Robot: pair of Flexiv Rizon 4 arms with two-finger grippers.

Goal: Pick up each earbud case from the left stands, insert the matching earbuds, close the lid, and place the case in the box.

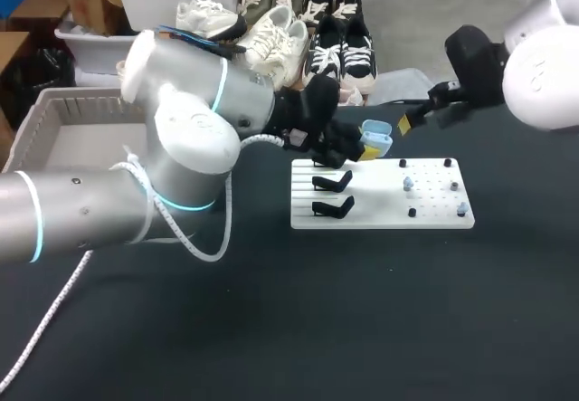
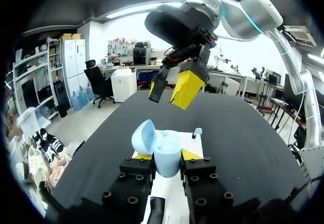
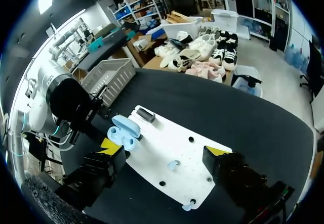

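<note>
In left pincer (image 2: 167, 155), open earbud case (image 2: 163, 148).

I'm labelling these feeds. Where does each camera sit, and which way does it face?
Head view: above and behind the robot, looking down on the table; left arm and right arm enter from the sides.
Left wrist view: on the left wrist, looking along the left claw, shut on the open earbud case, toward the right claw.
Right wrist view: on the right wrist, looking over the open right claw at the white board.
Shared: all show the earbud case.
</note>
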